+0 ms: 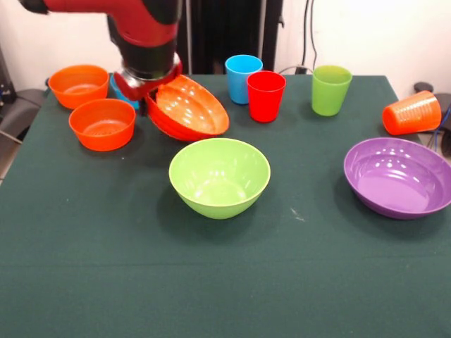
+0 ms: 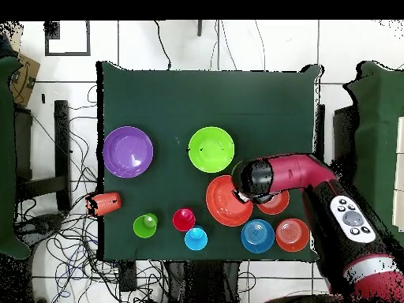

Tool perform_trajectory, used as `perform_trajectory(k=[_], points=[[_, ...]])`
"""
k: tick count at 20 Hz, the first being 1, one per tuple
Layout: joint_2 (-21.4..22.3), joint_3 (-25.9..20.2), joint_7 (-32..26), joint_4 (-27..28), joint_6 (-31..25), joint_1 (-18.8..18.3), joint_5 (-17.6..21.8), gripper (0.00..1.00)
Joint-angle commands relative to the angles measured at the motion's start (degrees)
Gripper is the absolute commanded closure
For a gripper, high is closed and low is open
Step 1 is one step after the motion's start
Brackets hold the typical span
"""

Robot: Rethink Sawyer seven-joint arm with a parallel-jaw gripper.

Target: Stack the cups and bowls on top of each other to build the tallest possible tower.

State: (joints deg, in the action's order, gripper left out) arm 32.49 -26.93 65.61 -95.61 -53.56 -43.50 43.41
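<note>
Orange-red bowl [image 1: 189, 107]: large, tilted up on edge, inside facing the front camera, one rim at the gripper; in the overhead view [image 2: 228, 200] it sits just beside the arm's head.
Gripper [image 1: 144, 95]: at the tilted bowl's rim, fingers closed on it, holding the bowl tilted.
Arm [image 2: 293, 175]: red and black, reaches in over the small bowls.
Lime green bowl [image 1: 219, 177]: large, upright, mid-table, apart from the tilted bowl, nothing in it.
Purple bowl [image 1: 398, 177]: large, upright, well apart from the other bowls, near a table edge.
Small orange bowls: two, upright, one [image 1: 102, 124] just beside the tilted bowl, the other [image 1: 79, 85] behind it near the table corner.
Blue bowl [image 2: 257, 235]: small, clear from overhead; mostly hidden behind the arm in the front view.
Light blue cup [image 1: 242, 78]: upright, touching or just behind the red cup.
Red cup [image 1: 266, 96]: upright.
Lime green cup [image 1: 330, 89]: upright, near the red cup.
Orange cup [image 1: 411, 113]: lying on its side at the table edge.
Table [image 1: 225, 282]: dark green cloth.
</note>
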Motion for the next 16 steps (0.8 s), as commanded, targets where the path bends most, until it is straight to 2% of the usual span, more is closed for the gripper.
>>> perform_trajectory(k=[1, 3, 6, 13, 16], points=[[4.88, -8.27, -15.91, -2.88, -6.02, -3.4, -5.51, 1.0], [5.47, -10.42, -13.98, -5.79, -4.08, -5.25, -8.07, 1.0], [4.83, -12.1, -12.4, -8.14, -2.09, -7.49, -9.52, 1.0], [4.58, -16.05, -11.74, -10.14, -2.55, -11.88, -12.59, 1.0], [2.82, -19.78, -8.57, -11.05, 0.35, -14.05, -16.76, 1.0]])
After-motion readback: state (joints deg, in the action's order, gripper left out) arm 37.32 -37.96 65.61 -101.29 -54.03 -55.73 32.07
